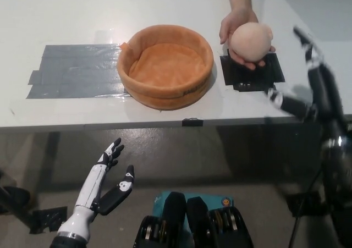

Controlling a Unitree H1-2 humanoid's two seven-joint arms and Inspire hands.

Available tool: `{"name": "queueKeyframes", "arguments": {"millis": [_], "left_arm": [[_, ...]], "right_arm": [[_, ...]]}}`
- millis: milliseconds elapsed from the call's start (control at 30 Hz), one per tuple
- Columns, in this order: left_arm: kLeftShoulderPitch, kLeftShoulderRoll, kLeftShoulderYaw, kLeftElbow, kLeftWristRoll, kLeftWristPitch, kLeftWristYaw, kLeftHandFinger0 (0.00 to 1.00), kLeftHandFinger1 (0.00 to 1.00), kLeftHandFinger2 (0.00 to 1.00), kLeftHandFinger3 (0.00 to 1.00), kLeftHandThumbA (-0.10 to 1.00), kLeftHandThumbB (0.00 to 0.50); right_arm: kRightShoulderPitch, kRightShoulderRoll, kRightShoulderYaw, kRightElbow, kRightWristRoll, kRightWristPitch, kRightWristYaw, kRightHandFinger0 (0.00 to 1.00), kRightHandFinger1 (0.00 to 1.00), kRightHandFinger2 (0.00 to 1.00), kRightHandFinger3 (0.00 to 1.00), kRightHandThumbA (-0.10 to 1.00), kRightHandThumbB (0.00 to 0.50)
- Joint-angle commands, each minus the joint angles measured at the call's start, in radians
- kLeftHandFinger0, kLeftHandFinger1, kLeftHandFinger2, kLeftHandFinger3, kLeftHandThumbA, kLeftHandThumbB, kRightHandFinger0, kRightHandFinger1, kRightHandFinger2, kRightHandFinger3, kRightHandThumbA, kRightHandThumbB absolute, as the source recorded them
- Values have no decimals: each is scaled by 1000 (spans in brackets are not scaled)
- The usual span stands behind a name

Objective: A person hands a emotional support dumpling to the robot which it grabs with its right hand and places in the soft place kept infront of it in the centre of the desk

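A person's hand reaches in from the top and holds the pale peach dumpling plush above a black tape patch on the white desk. The soft orange round bed sits in the desk's centre with nothing in it. My black right hand is raised at the desk's right edge, open with fingers spread, a short way right of the dumpling and apart from it. My white left hand rests open below the desk edge at lower left.
Grey tape strips lie on the desk left of the bed. The desk's front edge runs across the middle of the picture, with floor below it.
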Motion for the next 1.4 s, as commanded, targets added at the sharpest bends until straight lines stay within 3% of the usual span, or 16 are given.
{"name": "queueKeyframes", "arguments": {"millis": [0, 333, 400, 567, 700, 1067, 1367], "left_arm": [[-16, 9, 6, -44, 3, -21, -7, 1000, 1000, 1000, 1000, 456, 0], [-21, 13, 3, -65, 8, -3, -16, 1000, 1000, 1000, 1000, 494, 0], [-24, 11, 3, -69, 11, 8, -17, 1000, 1000, 1000, 1000, 499, 0], [-26, 11, 4, -64, 10, -1, -18, 1000, 1000, 1000, 1000, 515, 0], [-22, 9, 5, -69, 7, -1, -21, 1000, 1000, 1000, 1000, 519, 0], [-31, 10, 3, -67, 10, -1, -27, 1000, 1000, 1000, 1000, 520, 0], [-30, 6, 2, -62, 13, -8, -27, 1000, 1000, 1000, 1000, 497, 0]], "right_arm": [[-170, -32, 4, 48, 3, 121, 99, 1000, 1000, 1000, 1000, 890, 298], [-418, -68, 100, 285, -9, 281, 266, 1000, 1000, 1000, 1000, 975, 327], [-468, -73, 122, 352, -13, 271, 280, 1000, 1000, 1000, 1000, 984, 316], [-560, -54, 148, 540, 2, 261, 289, 1000, 1000, 1000, 1000, 1000, 375], [-597, -35, 151, 632, 14, 248, 275, 1000, 1000, 1000, 1000, 1000, 354], [-702, -13, 142, 913, 40, 170, 238, 1000, 1000, 1000, 1000, 1000, 374], [-727, 2, 140, 1002, 57, 179, 238, 1000, 1000, 1000, 1000, 1000, 378]]}}
